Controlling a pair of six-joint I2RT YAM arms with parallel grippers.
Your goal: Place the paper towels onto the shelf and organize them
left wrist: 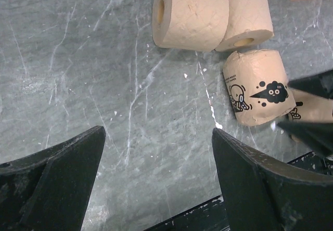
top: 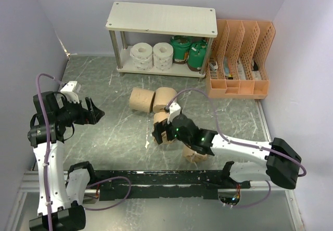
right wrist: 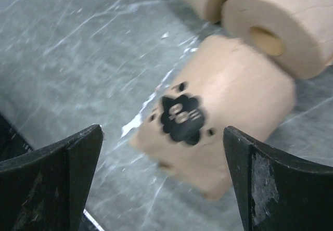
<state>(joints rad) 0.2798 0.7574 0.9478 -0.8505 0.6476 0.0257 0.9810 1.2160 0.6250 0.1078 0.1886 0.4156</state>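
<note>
1. The tan paper-wrapped roll with black cartoon print (right wrist: 218, 95) lies on its side on the grey marbled surface (top: 114, 142), below and ahead of the wide-open jaws of the right gripper (right wrist: 161, 132). If you close off-centre, it could squirt away.
2. Two bare tan rolls (top: 140, 100) lie just beyond it, and a sweeping lift may knock them.
3. The cream two-tier shelf (top: 161, 18), at the far side, already carries two white rolls (top: 162, 55) and two green packages on its lower board. Crowding could topple them.
4. Your left gripper (left wrist: 158, 132) hangs open and empty.

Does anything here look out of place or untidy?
Four tan rolls lie loose on the table, some on their sides, not on the shelf, where the white rolls and green packages already sit.
</note>
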